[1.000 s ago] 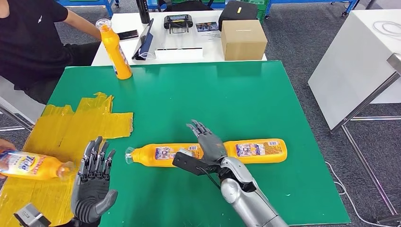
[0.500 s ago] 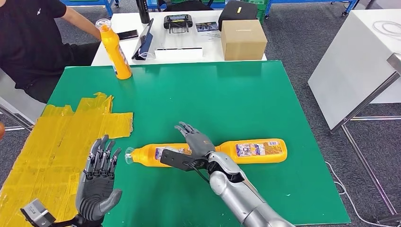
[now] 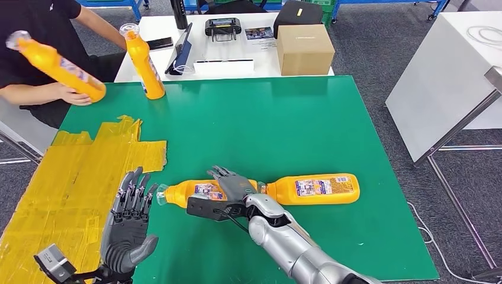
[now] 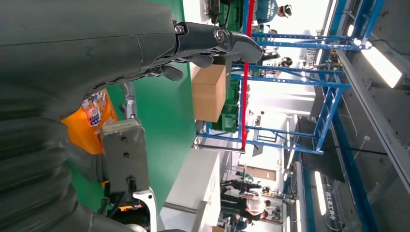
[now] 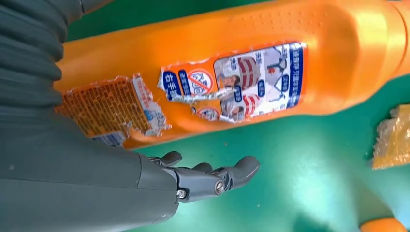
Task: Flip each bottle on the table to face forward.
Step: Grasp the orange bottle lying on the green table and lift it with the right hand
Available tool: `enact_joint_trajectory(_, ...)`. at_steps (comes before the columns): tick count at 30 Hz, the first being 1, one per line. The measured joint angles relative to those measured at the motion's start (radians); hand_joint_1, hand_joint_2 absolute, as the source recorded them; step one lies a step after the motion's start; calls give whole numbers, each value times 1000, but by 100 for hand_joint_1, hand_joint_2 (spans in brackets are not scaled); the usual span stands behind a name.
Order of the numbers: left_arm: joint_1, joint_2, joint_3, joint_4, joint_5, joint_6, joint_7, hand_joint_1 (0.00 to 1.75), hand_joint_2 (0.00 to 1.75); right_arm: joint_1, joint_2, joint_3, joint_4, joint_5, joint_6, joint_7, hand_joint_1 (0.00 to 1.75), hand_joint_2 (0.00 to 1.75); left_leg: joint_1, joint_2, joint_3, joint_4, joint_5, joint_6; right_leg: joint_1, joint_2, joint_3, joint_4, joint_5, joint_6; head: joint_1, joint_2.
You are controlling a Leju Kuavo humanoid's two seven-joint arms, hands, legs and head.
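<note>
The right hand (image 3: 232, 184) lay over the base of an orange bottle (image 3: 311, 189) resting on its side, end to end with another, on the green mat (image 3: 266, 118), fingers stretched flat and apart across it toward the far side, gripping nothing; from the wrist camera its fingers (image 5: 212, 176) hung just off the mat beside the bottle's torn label (image 5: 232, 82). The bottle's cap end (image 3: 161, 194) pointed toward the left hand (image 3: 129, 219), which stood palm sideways near the mat's front edge, fingers spread and holding nothing, just beside the cap. To that hand's left lay a patch of yellow tape (image 3: 77, 171). At the far left corner a third bottle (image 3: 142, 61) stood upright on the mat. Beside it a person (image 3: 35, 35) held a fourth bottle (image 3: 59, 66) tilted in the air. Beyond the mat, a white table (image 3: 171, 26) carried a cardboard box (image 3: 305, 49).
</note>
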Motion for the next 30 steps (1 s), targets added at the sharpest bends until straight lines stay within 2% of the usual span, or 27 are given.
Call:
enact_joint_trajectory(3, -4, 2, -3, 4, 7, 3, 5, 0, 175, -24, 8, 23, 42, 11, 35, 28, 0, 175, 0, 0, 1, 0, 0, 0, 0, 0, 0, 0, 0, 0, 0, 0)
enact_joint_trajectory(4, -7, 3, -4, 6, 8, 4, 7, 0, 175, -37, 10, 33, 61, 18, 52, 41, 34, 175, 0, 0, 1, 0, 0, 0, 0, 0, 0, 0, 0, 0, 0, 0)
enact_joint_trajectory(7, -16, 4, -5, 14, 11, 8, 14, 0, 175, -79, 21, 74, 124, 59, 115, 93, 165, 175, 0, 1, 4, 0, 0, 0, 0, 0, 3, 0, 0, 0, 0, 0)
enact_joint_trajectory(8, -18, 4, -5, 16, 11, 11, 16, 0, 175, -92, 25, 90, 144, 77, 135, 110, 175, 175, 0, 1, 5, 0, 0, 0, 0, 0, 3, 0, 0, 0, 0, 0)
enact_joint_trajectory(15, -23, 4, -4, 24, 12, 19, 20, 0, 175, -136, 43, 173, 225, 133, 165, 155, 175, 175, 0, 2, 11, 0, -1, 0, 0, 1, 0, -1, -1, 0, 0, 0)
enact_joint_trajectory(30, -16, 4, 2, 25, 19, 17, 13, 0, 175, -167, 52, 222, 254, 153, 217, 152, 175, 175, 0, 2, 13, 0, -1, 0, 0, 1, 8, -1, 0, 0, 0, 0)
